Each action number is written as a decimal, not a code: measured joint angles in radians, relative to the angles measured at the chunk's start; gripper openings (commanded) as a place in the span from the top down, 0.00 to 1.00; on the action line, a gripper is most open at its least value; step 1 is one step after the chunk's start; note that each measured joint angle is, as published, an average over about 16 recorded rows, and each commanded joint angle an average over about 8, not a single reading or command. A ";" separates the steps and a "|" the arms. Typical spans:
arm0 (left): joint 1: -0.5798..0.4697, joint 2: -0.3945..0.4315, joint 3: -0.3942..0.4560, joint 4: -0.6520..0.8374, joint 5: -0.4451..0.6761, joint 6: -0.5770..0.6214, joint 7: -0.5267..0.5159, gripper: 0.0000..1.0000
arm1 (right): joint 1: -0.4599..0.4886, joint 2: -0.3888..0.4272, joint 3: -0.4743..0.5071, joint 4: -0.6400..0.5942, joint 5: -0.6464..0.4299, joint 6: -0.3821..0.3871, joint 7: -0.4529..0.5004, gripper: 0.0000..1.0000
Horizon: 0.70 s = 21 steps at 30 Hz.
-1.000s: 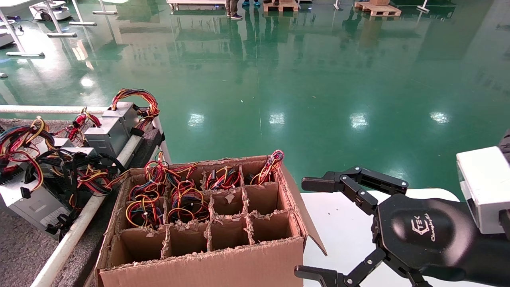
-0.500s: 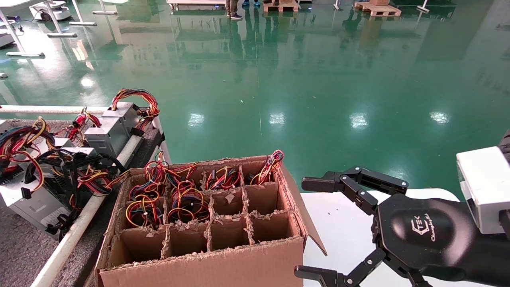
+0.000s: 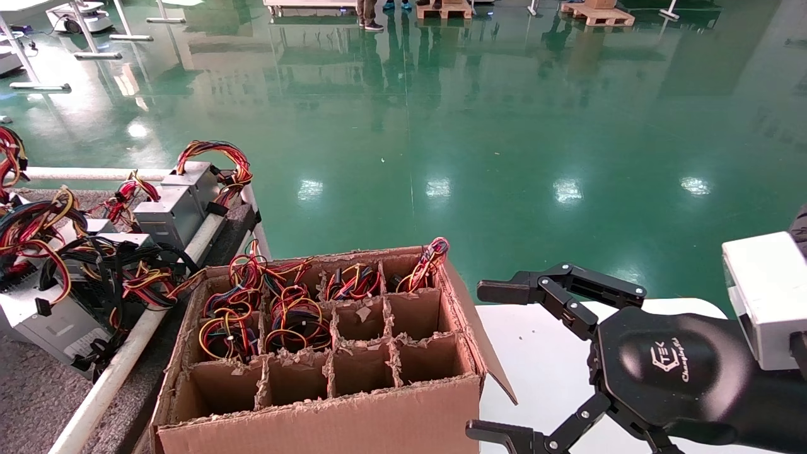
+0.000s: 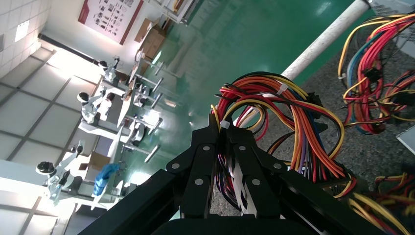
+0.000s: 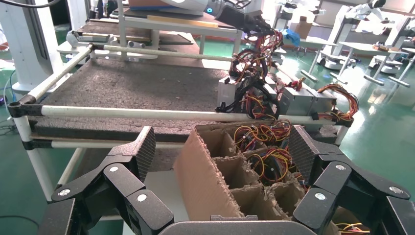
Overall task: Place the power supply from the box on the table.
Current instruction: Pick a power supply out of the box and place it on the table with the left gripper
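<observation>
At the far left edge of the head view, a red and yellow wire loop of the power supply has newly come into sight above the speckled, felt-like bench, so the carry out of the box looks nearly done. The left claw is clamped on those wires. At lower right, the right claw hangs spread wide beside the ragged cardboard carton.
</observation>
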 measured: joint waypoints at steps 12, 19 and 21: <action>0.018 -0.005 -0.007 -0.017 -0.007 0.030 0.009 1.00 | 0.000 0.000 0.000 0.000 0.000 0.000 0.000 0.00; 0.035 -0.006 -0.012 -0.018 -0.014 0.043 0.008 0.20 | 0.000 0.000 0.000 0.000 0.000 0.000 0.000 0.00; 0.040 -0.007 -0.015 -0.017 -0.017 0.046 0.006 0.00 | 0.000 0.000 0.000 0.000 0.000 0.000 0.000 0.00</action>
